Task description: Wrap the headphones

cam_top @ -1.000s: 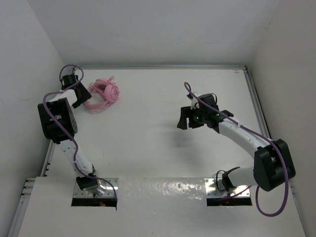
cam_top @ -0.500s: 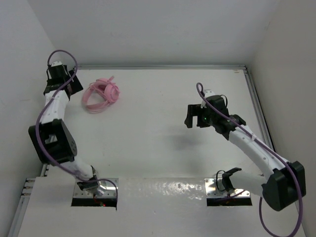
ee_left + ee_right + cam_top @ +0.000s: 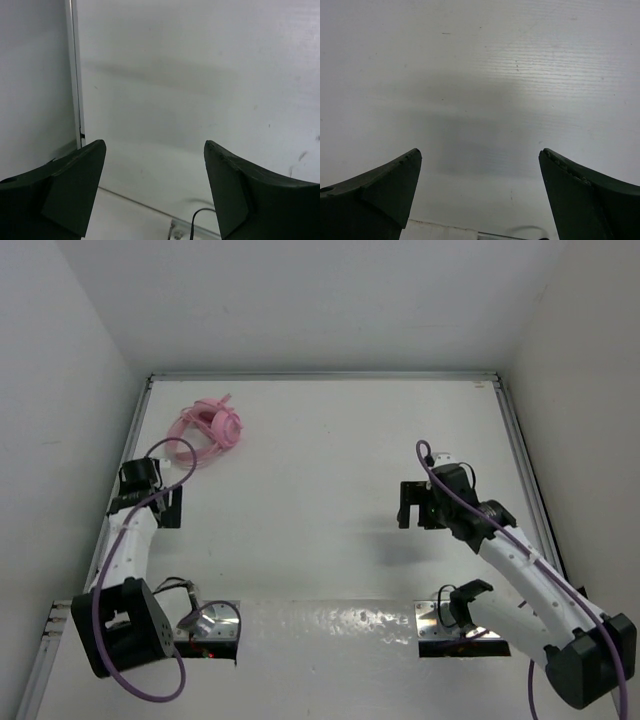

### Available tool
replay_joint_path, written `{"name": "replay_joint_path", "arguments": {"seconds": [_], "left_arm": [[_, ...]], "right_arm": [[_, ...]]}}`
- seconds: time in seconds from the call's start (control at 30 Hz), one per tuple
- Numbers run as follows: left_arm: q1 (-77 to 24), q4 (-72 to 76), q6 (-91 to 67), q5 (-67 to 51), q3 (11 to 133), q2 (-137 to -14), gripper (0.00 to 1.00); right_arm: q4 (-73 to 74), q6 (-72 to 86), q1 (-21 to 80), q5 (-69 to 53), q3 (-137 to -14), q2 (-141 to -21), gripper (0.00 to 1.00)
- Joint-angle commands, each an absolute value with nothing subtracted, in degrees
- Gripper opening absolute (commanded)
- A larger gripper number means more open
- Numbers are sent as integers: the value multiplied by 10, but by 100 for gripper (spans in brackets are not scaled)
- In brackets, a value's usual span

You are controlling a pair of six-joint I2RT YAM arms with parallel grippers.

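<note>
The pink headphones (image 3: 205, 430) lie in a coiled bundle on the white table at the far left, with nothing holding them. My left gripper (image 3: 170, 508) hangs well short of them by the left edge, pointing back toward the arm bases. In the left wrist view the left gripper (image 3: 155, 155) is open over bare table. My right gripper (image 3: 418, 508) is at the right of the table, far from the headphones. The right wrist view shows the right gripper (image 3: 480, 160) open wide with only table between its fingers. Neither wrist view shows the headphones.
A metal rail (image 3: 118, 495) runs along the table's left edge, close to the left gripper, and also shows as a rail (image 3: 75, 75) in the left wrist view. White walls enclose the back and both sides. Two base plates (image 3: 195, 625) (image 3: 465, 625) sit at the near edge.
The left arm has drawn back from beside the headphones toward the near left, its jaws widening. The right arm has retracted toward its base, jaws opened wide. The headphones have not moved.
</note>
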State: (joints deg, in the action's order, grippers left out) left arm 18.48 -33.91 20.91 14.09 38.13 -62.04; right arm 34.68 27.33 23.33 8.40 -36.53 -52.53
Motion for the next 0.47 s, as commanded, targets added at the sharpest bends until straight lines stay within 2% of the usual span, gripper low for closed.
{"name": "replay_joint_path", "arguments": {"seconds": [0.0,0.17,0.43], "left_arm": [[189,-339,268,124,361,-549,77],[190,-348,250,119,333,-504,79],[190,-506,326,165,452,-507,77]], "right_arm": [[396,283,230,96,-380,-497,99],[459,293,230,108,-410,-476,99],[450,307,230,39,-378,-423,99]]}}
